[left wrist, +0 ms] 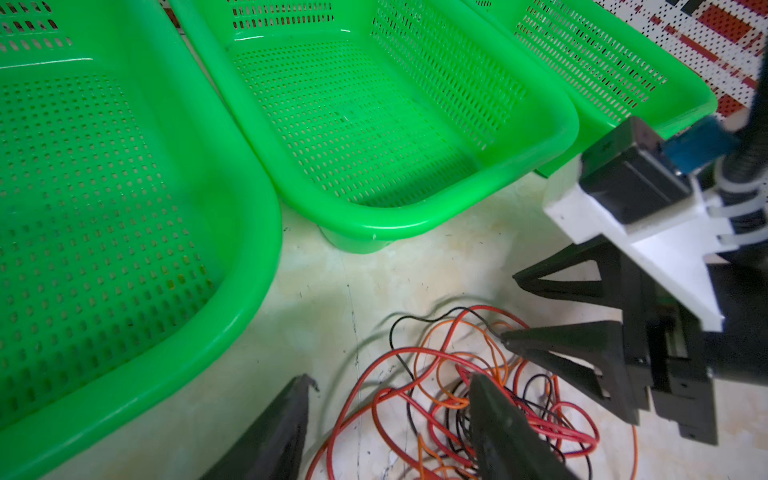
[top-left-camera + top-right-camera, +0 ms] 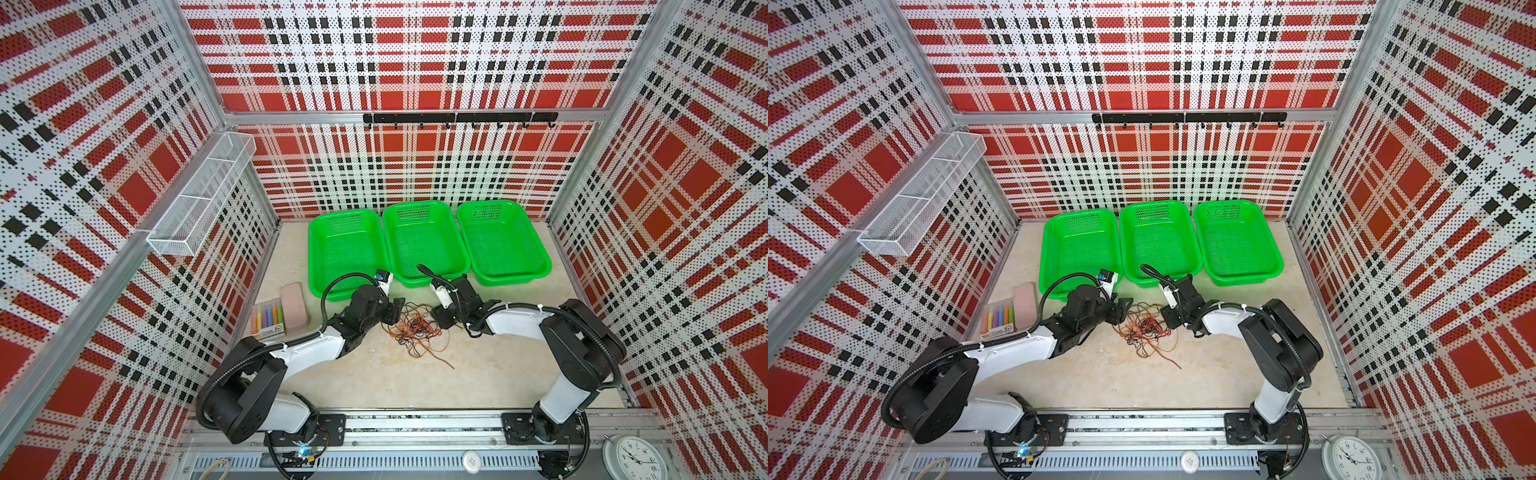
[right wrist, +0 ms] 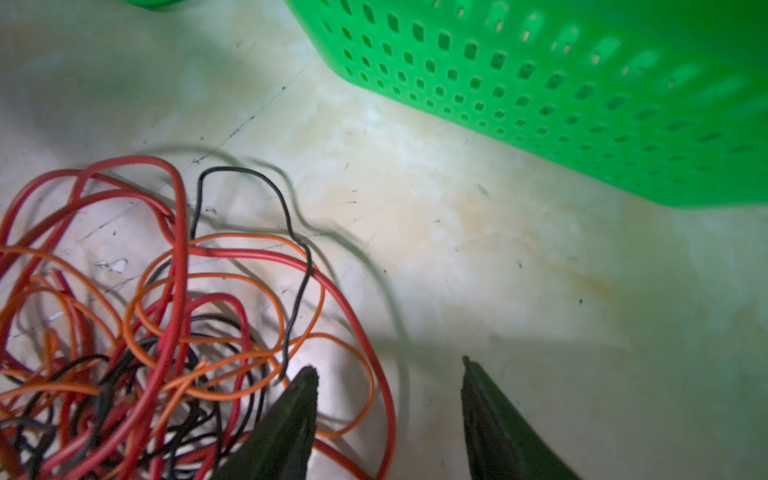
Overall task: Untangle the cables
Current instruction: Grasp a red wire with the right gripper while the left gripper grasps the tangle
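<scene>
The cables [image 2: 415, 328] lie in one loose tangle of thin red, orange and black wires on the pale table between my two arms, as both top views [image 2: 1144, 328] show. My left gripper [image 2: 397, 311] is raised at the tangle's left edge and stands open. In the left wrist view its fingers straddle red loops [image 1: 374, 399], and one finger [image 1: 490, 407] hangs above the wires. My right gripper [image 2: 434, 316] is at the tangle's right edge, also open. In the right wrist view a red and an orange loop [image 3: 374, 374] lie between its fingers; nothing is clamped.
Three green perforated baskets [image 2: 316, 249] [image 2: 415, 206] [image 2: 536, 249] stand in a row just behind the tangle. A box of coloured chalks [image 2: 268, 320] and a pink case [image 2: 294, 307] lie left of the left arm. A wire shelf [image 2: 199, 195] hangs on the left wall.
</scene>
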Motion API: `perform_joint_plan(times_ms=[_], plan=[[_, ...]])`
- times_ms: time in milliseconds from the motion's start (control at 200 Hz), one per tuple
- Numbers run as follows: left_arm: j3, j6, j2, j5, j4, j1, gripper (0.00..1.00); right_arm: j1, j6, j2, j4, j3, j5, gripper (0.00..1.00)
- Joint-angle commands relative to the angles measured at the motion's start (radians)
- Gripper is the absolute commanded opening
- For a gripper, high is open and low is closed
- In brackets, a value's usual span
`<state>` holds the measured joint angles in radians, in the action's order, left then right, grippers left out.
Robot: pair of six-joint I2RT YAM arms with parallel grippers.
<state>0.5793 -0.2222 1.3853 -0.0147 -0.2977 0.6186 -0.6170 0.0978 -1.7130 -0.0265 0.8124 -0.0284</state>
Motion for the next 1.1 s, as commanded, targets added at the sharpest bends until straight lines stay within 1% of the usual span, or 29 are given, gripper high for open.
perform_joint_plan(times_ms=[0, 75, 200, 240, 331, 441, 521, 586, 621, 772, 867, 977, 1097], plan=[[-0.02, 0.02, -0.035, 0.0, -0.007, 0.003, 0.65, -0.005, -0.036, -0.038, 0.003, 0.023, 0.031, 0.57], [-0.021, 0.027, -0.045, -0.012, -0.009, 0.01, 0.66, -0.007, -0.037, -0.066, -0.01, 0.042, 0.063, 0.53], [-0.023, 0.049, -0.061, -0.047, -0.01, 0.04, 0.69, -0.017, -0.05, -0.1, -0.037, 0.062, 0.084, 0.47], [-0.024, 0.056, -0.068, -0.059, -0.009, 0.052, 0.69, -0.022, -0.057, -0.107, -0.04, 0.069, 0.091, 0.42], [-0.025, 0.07, -0.082, -0.089, -0.008, 0.079, 0.7, -0.032, -0.073, -0.1, -0.028, 0.075, 0.106, 0.28], [-0.031, 0.077, -0.106, -0.108, -0.019, 0.097, 0.72, -0.045, -0.091, -0.025, -0.02, 0.046, 0.14, 0.15], [-0.041, 0.073, -0.132, -0.114, -0.039, 0.102, 0.72, -0.053, -0.102, 0.079, -0.017, 0.007, 0.162, 0.09], [-0.061, 0.072, -0.156, -0.115, -0.076, 0.101, 0.72, -0.053, -0.114, 0.179, -0.027, -0.03, 0.165, 0.0], [-0.074, 0.071, -0.168, -0.112, -0.103, 0.101, 0.73, -0.053, -0.125, 0.23, -0.038, -0.055, 0.165, 0.0], [-0.141, 0.097, -0.215, -0.065, -0.248, 0.111, 0.74, -0.053, -0.189, 0.411, -0.069, -0.119, 0.09, 0.0], [-0.165, 0.142, -0.232, -0.04, -0.327, 0.148, 0.74, -0.053, -0.203, 0.474, -0.053, -0.117, 0.111, 0.0], [-0.184, 0.206, -0.222, -0.078, -0.411, 0.225, 0.75, -0.052, -0.216, 0.512, -0.024, -0.087, 0.118, 0.0], [-0.18, 0.209, -0.169, -0.13, -0.485, 0.274, 0.78, -0.052, -0.229, 0.54, -0.01, -0.06, 0.088, 0.0]])
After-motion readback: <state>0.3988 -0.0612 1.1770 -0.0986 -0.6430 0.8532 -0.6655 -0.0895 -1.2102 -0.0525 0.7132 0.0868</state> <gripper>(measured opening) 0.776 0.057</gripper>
